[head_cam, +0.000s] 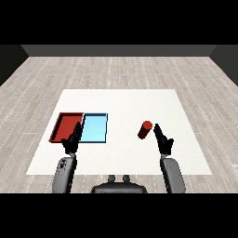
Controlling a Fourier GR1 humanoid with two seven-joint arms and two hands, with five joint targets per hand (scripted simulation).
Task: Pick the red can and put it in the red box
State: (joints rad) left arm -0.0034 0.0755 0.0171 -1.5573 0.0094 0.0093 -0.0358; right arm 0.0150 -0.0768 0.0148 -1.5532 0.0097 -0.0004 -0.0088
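Grey plank floor all around, dark walls at the back, and one white table (pixel 121 100) filling the middle of the view.

Quick count of what's on it: two trays, one can, and that's it. The red tray (pixel 65 125) sits over at about 9 o'clock from the table's centre, and the light blue tray (pixel 95 128) is touching it on its 3 o'clock side, so they lie side by side as a pair. Both look bare inside.

The red can (pixel 145 129) stands on the table at roughly 4 o'clock from centre, well apart from both trays, tilted a bit with its top leaning toward 1 o'clock. It's not in the red tray.

The right hand (pixel 162 139) is just beside the can, on its 4 o'clock side. Fingers are straight and point up toward 11 o'clock, not wrapped round anything. I think there's a thin gap between fingers and can, though it's hard to be sure from this angle.

The left hand (pixel 73 138) hovers over the near edge where the two trays meet, fingers relaxed and extended, holding nothing. Between the can and the red tray lies the blue tray plus bare tabletop.
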